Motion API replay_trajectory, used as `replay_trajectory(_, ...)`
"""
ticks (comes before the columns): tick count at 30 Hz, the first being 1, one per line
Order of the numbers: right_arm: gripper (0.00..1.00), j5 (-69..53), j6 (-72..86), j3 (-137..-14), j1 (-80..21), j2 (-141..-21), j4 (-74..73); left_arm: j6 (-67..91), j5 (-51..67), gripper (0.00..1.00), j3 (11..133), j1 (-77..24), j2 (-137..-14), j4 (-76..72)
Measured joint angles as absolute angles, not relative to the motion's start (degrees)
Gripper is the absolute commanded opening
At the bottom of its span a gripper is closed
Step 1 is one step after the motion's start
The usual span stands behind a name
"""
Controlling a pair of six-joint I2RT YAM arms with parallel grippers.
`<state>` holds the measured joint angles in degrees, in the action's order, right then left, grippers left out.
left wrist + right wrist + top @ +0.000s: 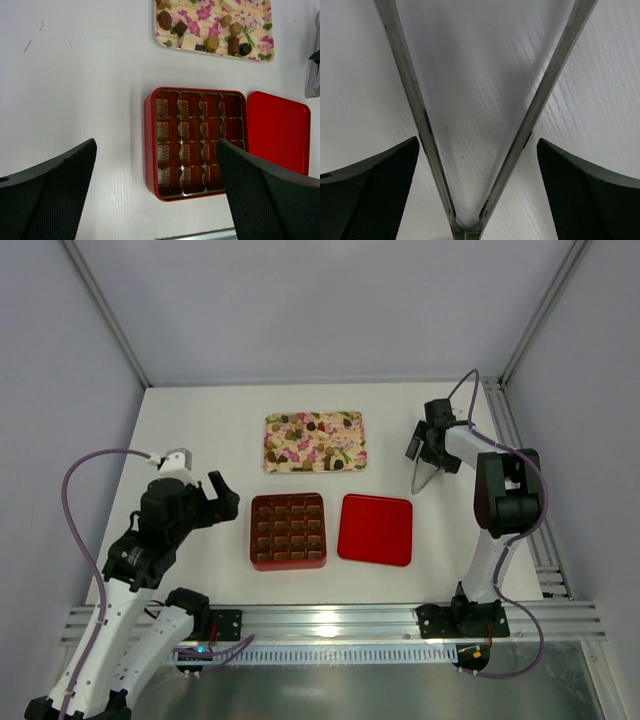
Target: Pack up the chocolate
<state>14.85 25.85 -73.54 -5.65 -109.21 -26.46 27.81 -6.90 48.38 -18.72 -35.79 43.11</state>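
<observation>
The chocolate (212, 43) lies in loose pieces on the floral tray (345, 462) at the far middle of the table (200, 430), behind the red box (148, 145), whose gridded cells are bare and whose lid (375, 530) lies just to its right. The left gripper (224, 495) hovers left of the box on a bent arm, fingers spread and holding nothing. The right arm reaches forward beside the tray, its right gripper (477, 142) open around wide metal tongs (419, 110) that angle down toward the table.

floral tray (340, 462), red box (149, 145), lid (375, 529), tongs (415, 100)
</observation>
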Motion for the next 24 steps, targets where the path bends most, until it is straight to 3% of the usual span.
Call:
replay_trajectory(13, 0.85, 14.4, 25.7, -75.4, -5.5, -112.3, -25.4, 27.8, -6.9, 1.0, 48.4, -18.7, -36.6, 43.1)
replay_trajectory(20, 0.57, 14.1, 25.3, -75.4, -5.5, -112.3, -25.4, 27.8, -6.9, 1.0, 48.4, -18.7, -36.8, 43.1)
replay_trajectory(24, 0.52, 13.7, 24.8, -75.4, -5.5, -112.2, -25.6, 27.8, -6.9, 1.0, 48.4, -18.7, -36.8, 43.1)
